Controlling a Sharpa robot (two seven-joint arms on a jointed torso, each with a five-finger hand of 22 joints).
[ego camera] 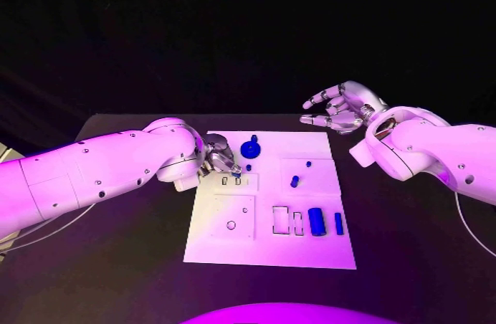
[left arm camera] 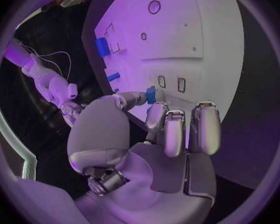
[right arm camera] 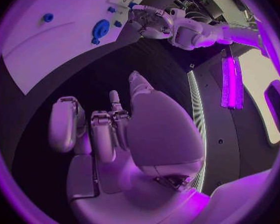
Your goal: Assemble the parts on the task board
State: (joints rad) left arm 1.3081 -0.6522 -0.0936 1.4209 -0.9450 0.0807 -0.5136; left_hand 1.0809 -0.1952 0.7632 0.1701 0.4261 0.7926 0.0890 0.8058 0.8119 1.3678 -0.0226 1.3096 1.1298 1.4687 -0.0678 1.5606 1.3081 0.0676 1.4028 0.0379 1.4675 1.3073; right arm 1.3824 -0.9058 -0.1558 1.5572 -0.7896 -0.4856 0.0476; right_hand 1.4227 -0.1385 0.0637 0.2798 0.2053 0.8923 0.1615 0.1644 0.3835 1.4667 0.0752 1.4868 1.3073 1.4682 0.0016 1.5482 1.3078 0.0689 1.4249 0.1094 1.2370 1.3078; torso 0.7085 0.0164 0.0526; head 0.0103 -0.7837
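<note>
The left robot hand (ego camera: 219, 159) reaches in over the left edge of the task board (ego camera: 271, 256), its fingers bent down and pinching a small blue part (left arm camera: 150, 94) between the thumb and a fingertip, right above the pair of small rectangular slots (ego camera: 231, 181) near that edge. The left arm (ego camera: 93, 170) lies low across the black worktop (ego camera: 124, 267) and covers the board's upper left corner. The right robot hand (ego camera: 339, 107) hovers off the board, past its far right corner, palm turned inward with its fingers loosely spread and curled, holding nothing. On the board, a round blue part (ego camera: 250, 149) sits near the far edge just beside the left hand, a small blue peg (ego camera: 294, 181) stands toward the middle right, and two longer blue parts, a wide block (ego camera: 317, 221) and a slim bar (ego camera: 338, 224), lie side by side near the right edge beside rectangular outlines (ego camera: 281, 220). A round hole (ego camera: 231, 225) shows in the near left panel.
</note>
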